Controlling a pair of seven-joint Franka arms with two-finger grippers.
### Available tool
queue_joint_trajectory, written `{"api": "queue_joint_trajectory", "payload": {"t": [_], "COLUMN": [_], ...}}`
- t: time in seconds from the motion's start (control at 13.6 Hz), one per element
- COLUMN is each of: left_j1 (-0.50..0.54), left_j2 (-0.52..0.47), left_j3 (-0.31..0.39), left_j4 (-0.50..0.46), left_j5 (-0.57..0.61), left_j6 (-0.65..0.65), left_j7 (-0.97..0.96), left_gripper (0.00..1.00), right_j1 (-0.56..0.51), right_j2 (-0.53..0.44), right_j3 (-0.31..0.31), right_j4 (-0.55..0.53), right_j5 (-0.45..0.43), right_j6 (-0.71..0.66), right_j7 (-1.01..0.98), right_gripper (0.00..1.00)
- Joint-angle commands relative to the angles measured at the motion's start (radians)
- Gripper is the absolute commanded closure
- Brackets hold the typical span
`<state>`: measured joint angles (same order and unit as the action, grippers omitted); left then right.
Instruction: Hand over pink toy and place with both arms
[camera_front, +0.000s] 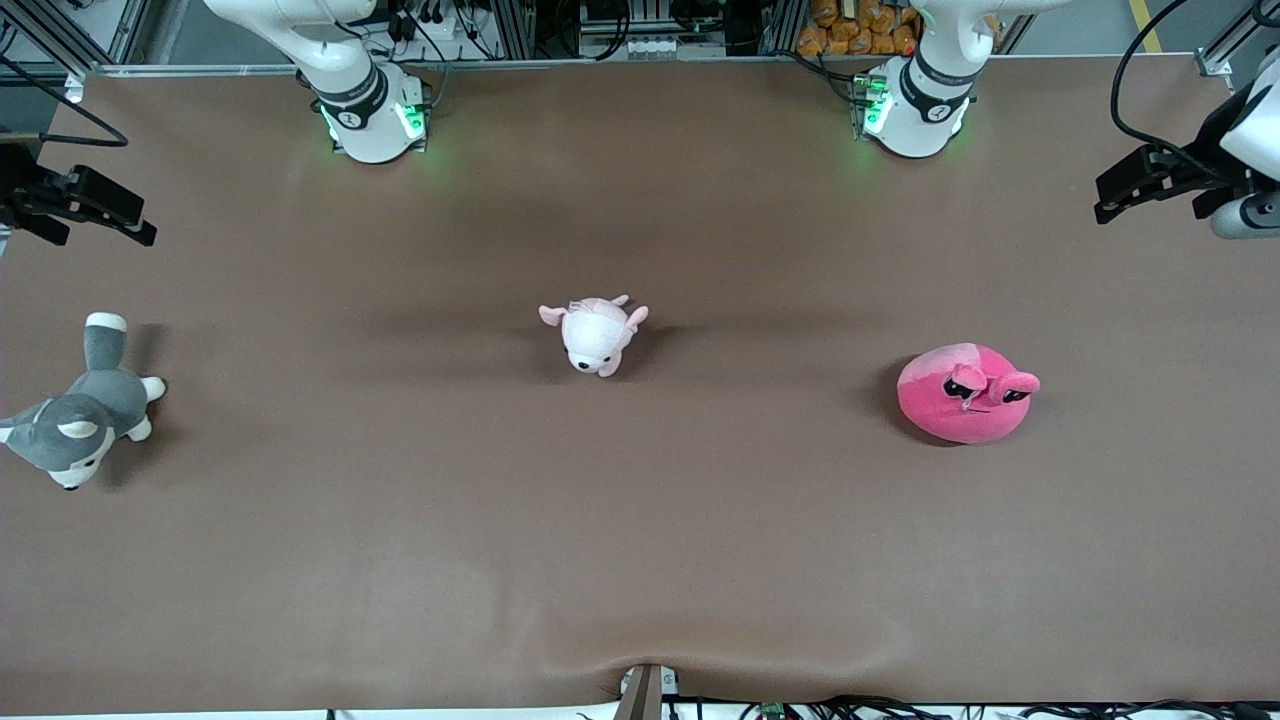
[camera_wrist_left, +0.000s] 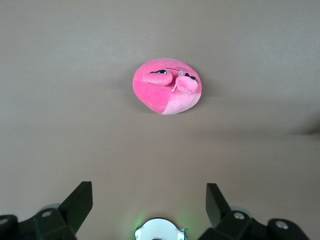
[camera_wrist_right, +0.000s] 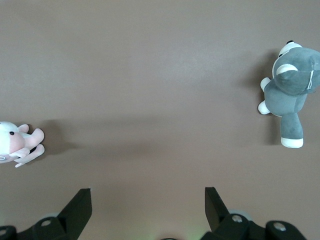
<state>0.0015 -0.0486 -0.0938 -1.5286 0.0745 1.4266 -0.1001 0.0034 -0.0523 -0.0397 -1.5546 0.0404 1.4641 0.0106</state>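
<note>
**Over the table ends, both grippers wait with nothing held**

At the left arm's end, the left gripper (camera_front: 1110, 200) hangs high, jaws spread wide and empty; the right gripper (camera_front: 135, 228) likewise at its own end. The pink toy (camera_front: 965, 392) lies on the table (camera_front: 640, 560) near the left arm, untouched. Nothing has begun: the left gripper likely must descend onto it.

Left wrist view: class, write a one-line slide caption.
Open left claw hovers over the brown table, the round hot-pink plush toy with stalk eyes lying untouched ahead.
</note>
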Motion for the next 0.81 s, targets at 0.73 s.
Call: {"api": "queue_joint_trajectory", "payload": {"t": [0.73], "left_j1": [0.014], "left_j2": [0.032], "left_j3": [0.005], "left_j4": [0.028], "left_j5": [-0.009], "left_j6": [-0.006], "left_j7": [0.06], "left_gripper": [0.0], "right_j1": [0.0], "right_j2": [-0.007], "right_j3": [-0.008], "right_j4": [0.004], "right_j5": [0.012], "right_j6": [-0.005], "right_j7": [-0.008], "right_gripper": [0.0]}}
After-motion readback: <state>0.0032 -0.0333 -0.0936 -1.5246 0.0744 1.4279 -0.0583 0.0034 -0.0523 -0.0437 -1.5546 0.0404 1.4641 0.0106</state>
